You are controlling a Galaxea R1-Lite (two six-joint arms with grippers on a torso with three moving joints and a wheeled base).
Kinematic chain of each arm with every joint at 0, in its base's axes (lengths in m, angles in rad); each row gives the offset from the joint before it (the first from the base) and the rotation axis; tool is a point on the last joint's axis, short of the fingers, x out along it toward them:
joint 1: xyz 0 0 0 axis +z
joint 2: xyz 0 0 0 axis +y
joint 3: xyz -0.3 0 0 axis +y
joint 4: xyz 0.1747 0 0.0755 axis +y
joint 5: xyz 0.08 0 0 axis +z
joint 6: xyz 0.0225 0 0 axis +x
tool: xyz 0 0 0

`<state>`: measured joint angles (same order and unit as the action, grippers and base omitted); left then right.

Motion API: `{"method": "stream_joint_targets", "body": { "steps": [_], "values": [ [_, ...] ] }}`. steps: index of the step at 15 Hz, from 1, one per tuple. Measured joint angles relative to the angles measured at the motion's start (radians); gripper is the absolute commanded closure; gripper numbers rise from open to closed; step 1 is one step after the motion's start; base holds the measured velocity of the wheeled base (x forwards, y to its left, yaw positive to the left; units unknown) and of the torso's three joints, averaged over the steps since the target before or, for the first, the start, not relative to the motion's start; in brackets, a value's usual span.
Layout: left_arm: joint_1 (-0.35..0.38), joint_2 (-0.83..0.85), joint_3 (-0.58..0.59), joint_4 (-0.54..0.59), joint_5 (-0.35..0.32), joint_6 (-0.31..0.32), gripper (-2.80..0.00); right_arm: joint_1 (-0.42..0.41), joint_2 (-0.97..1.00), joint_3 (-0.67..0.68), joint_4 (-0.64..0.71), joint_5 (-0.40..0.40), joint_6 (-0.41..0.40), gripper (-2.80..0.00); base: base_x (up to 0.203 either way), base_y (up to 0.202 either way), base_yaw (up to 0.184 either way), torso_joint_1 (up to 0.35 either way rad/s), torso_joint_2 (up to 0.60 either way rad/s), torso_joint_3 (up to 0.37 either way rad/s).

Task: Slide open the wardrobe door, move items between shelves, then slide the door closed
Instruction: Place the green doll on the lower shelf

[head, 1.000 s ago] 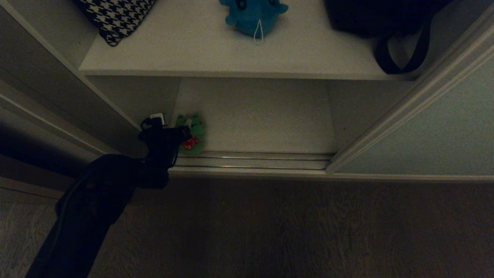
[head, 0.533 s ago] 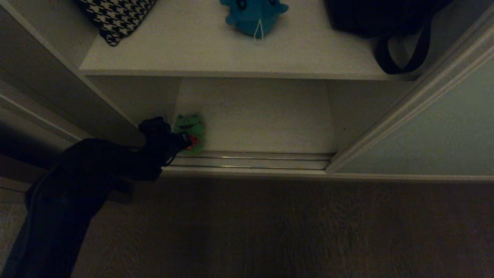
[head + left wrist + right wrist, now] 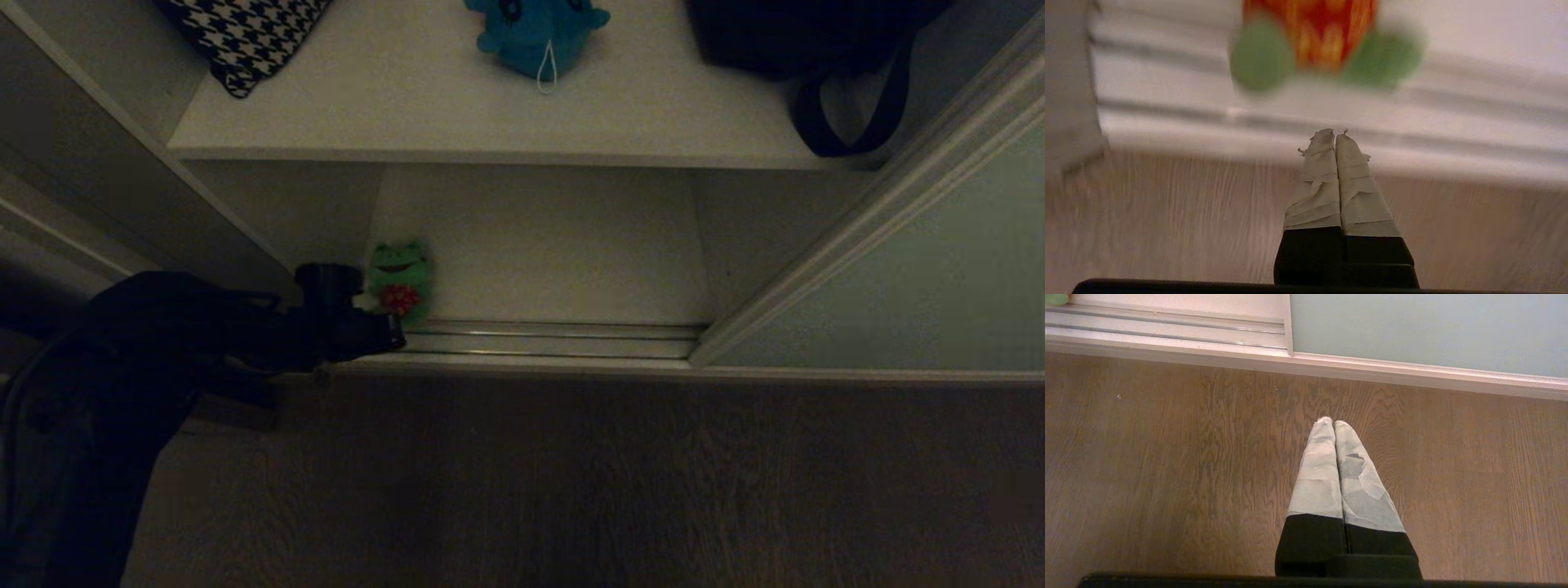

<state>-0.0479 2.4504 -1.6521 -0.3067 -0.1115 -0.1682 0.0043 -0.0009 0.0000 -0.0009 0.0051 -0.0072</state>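
Frog left on the bottom shelf

We saw our left gripper (image 3: 1335, 134) pressed together, holding nothing, just before the green frog (image 3: 398, 276); our right gripper (image 3: 1333, 422) hung pressed together over the floor (image 3: 1167, 457).

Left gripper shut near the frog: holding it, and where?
Nothing held. Left gripper is shut empty, short of the green frog, which sits on the bottom shelf. Right gripper shut, empty.

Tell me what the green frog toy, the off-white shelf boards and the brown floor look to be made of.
The small green frog toy looks like plush fabric: soft, rounded feet and a stitched-looking red patch. The wide off-white upper shelf board seems a matte laminated panel, smooth with a crisp straight edge, though painted wood is possible. The brown floor shows wavy grain in planks, so wood or wood-look laminate with a low sheen.
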Motion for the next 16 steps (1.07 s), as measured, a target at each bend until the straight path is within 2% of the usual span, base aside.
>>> {"method": "stream_joint_targets", "body": {
  "steps": [2,6,8,9,11,16],
  "values": [
    [0.0,0.035,-0.039,0.013,0.0,0.02,0.0,0.0,0.0,0.0,0.0,0.0,0.0,0.0,0.0,0.0,0.0,0.0,0.0,0.0],
    [0.001,0.158,-0.236,0.035,0.0,0.045,0.0,0.0,0.0,0.0,0.0,0.0,0.0,0.0,0.0,0.0,0.0,0.0,0.0,0.0],
    [0.002,0.219,-0.277,0.03,-0.001,0.099,0.0,0.0,0.0,0.0,0.0,0.0,0.0,0.0,0.0,0.0,0.0,0.0,0.0,0.0],
    [0.002,0.244,-0.283,0.003,-0.001,0.125,0.0,0.0,0.0,0.0,0.0,-0.001,0.0,0.0,0.0,0.0,0.0,0.0,0.0,0.0],
    [0.002,0.287,-0.289,-0.094,0.0,0.128,0.0,0.0,0.0,0.0,0.0,0.0,0.0,0.0,0.0,0.0,0.0,0.0,0.0,0.0],
    [0.001,0.331,-0.29,-0.387,0.002,0.063,0.0,0.0,0.0,0.0,0.0,0.0,0.0,0.0,0.0,0.0,0.0,0.0,0.0,0.0]
  ]
}}
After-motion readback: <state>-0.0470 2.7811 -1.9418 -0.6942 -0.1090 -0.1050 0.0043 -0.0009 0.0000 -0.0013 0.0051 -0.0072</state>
